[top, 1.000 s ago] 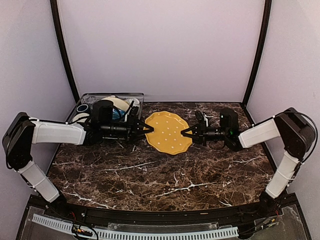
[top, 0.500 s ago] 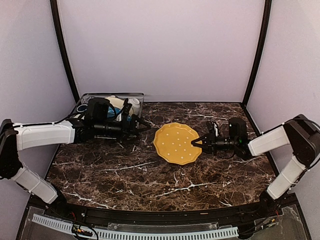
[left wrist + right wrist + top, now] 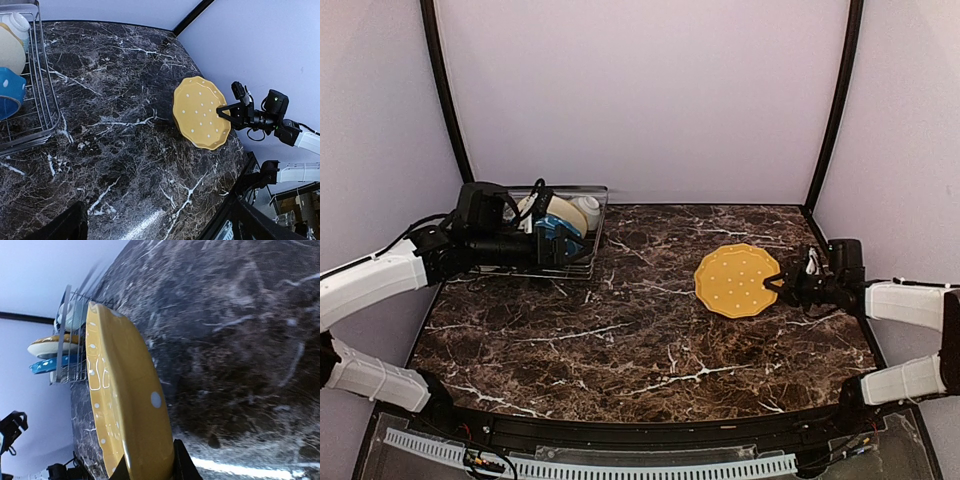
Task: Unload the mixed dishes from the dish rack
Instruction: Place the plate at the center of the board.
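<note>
My right gripper [image 3: 777,284] is shut on the right rim of the yellow white-dotted plate [image 3: 737,280], which hangs tilted over the right part of the table. In the right wrist view the plate [image 3: 125,405] sits between the two fingertips [image 3: 183,466]. The dish rack [image 3: 582,262] stands at the back left and holds a blue plate [image 3: 560,232], a cream plate [image 3: 567,212] and a white dish [image 3: 588,207]. My left gripper [image 3: 576,250] is open and empty at the rack's right side. Its wrist view shows the rack's corner [image 3: 50,107] and the yellow plate [image 3: 200,119] far off.
The dark marble table [image 3: 640,340] runs between the arms. Black posts [image 3: 830,110] stand at the back corners against pale walls. The table's front edge carries a black rail [image 3: 640,430].
The left gripper opened and let go of the yellow plate, then drew back left to the rack. The right arm carried the plate to the right.
</note>
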